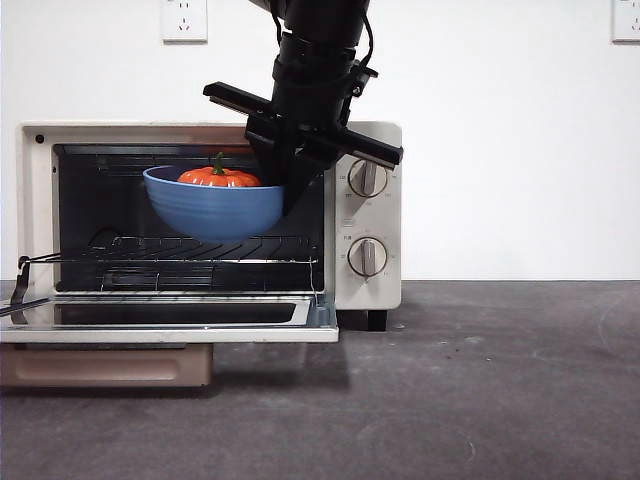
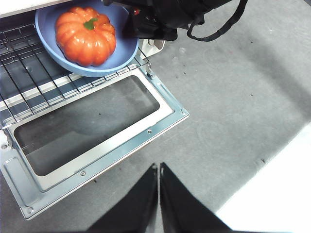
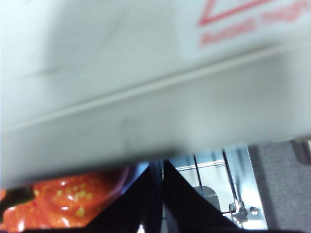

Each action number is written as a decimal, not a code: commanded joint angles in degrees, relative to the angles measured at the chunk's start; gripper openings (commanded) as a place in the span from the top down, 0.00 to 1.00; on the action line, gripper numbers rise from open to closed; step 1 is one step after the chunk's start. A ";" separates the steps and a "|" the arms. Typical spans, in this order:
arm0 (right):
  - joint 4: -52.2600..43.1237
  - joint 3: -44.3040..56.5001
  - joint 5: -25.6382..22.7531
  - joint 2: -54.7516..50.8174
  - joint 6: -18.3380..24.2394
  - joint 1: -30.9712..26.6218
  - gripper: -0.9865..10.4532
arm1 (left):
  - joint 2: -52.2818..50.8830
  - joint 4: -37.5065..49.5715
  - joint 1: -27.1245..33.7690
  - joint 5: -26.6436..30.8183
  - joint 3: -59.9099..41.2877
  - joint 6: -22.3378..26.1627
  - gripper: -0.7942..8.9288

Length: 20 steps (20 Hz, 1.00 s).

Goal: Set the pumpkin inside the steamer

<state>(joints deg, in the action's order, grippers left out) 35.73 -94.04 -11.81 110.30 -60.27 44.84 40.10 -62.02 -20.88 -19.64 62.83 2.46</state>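
Note:
The orange pumpkin (image 1: 218,177) with a green stem lies in a blue ribbed bowl (image 1: 212,210). My right gripper (image 1: 285,185) is shut on the bowl's right rim and holds it a little above the wire rack (image 1: 180,250), in the opening of the cream steamer (image 1: 370,215). In the left wrist view the pumpkin (image 2: 85,35) and bowl (image 2: 121,53) hang over the front of the rack (image 2: 29,73). The right wrist view shows the pumpkin (image 3: 58,201), its gripper (image 3: 158,167) and the steamer's top (image 3: 146,97) close up. My left gripper (image 2: 159,167) is shut and empty over the table.
The steamer's glass door (image 1: 170,325) lies folded down flat in front of the opening, and also shows in the left wrist view (image 2: 160,121). Two round knobs (image 1: 367,178) sit on its right panel. The dark grey table (image 1: 480,380) stretches to the right.

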 commanded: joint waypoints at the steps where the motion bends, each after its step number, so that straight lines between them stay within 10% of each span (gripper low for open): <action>1: -0.76 -1.64 -0.72 1.88 -2.36 0.39 0.90 | 0.26 0.22 -0.26 -0.07 0.44 0.96 0.90; 20: -2.69 -1.66 -1.75 1.22 1.44 1.53 0.75 | 0.20 -0.04 -0.26 -0.07 0.44 0.98 0.90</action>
<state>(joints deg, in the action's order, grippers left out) 33.58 -94.13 -13.26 111.46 -59.70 45.76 40.05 -62.41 -20.88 -19.64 62.83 2.46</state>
